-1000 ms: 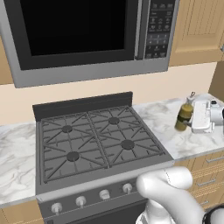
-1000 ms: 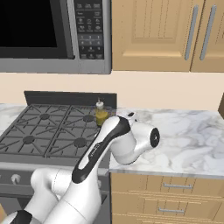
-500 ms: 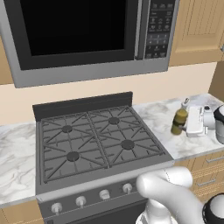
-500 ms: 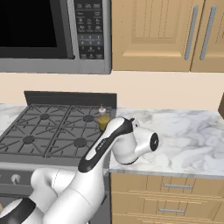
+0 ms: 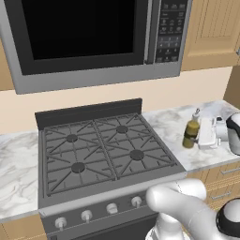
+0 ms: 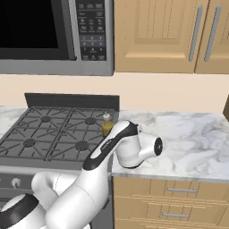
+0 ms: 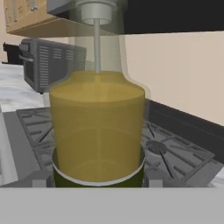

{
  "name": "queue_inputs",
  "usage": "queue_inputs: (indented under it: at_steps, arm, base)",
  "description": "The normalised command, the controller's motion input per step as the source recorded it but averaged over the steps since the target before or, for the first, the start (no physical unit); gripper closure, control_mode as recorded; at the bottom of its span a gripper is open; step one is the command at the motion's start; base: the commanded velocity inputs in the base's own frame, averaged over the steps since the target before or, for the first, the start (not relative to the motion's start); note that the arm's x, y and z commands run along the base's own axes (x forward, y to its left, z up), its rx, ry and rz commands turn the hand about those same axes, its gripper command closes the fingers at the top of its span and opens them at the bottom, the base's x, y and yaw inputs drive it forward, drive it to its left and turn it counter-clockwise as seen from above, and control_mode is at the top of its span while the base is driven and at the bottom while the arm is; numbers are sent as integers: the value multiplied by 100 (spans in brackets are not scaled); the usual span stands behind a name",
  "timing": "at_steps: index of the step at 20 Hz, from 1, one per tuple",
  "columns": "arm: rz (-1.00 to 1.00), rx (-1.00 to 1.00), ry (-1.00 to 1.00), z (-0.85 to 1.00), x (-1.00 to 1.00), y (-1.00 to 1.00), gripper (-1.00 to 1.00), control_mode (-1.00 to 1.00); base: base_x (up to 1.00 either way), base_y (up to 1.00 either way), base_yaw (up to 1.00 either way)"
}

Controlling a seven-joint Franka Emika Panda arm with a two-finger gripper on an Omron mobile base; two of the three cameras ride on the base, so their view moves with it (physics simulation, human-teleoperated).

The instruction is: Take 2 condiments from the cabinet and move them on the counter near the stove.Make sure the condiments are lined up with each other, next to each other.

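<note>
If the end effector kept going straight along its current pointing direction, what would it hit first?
The small slim olive-green pourer-topped bottle, directly ahead and very close between the end effector fingertips. Beyond it lie the dark grey gas stove grates. Whether the fingers already touch it is unclear.

The bottle (image 5: 191,133) stands on the counter (image 5: 178,123) right of the stove (image 5: 101,149).
</note>
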Motion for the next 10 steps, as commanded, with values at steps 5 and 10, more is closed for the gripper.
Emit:
queue_inputs:
  at_steps: [5, 10]
  arm:
    - [0, 0, 5, -20, 10, 0, 100, -100]
    - [0, 0, 2, -18, 13, -4, 100, -100]
  base:
    - [0, 0, 0]
    - [0, 0, 0]
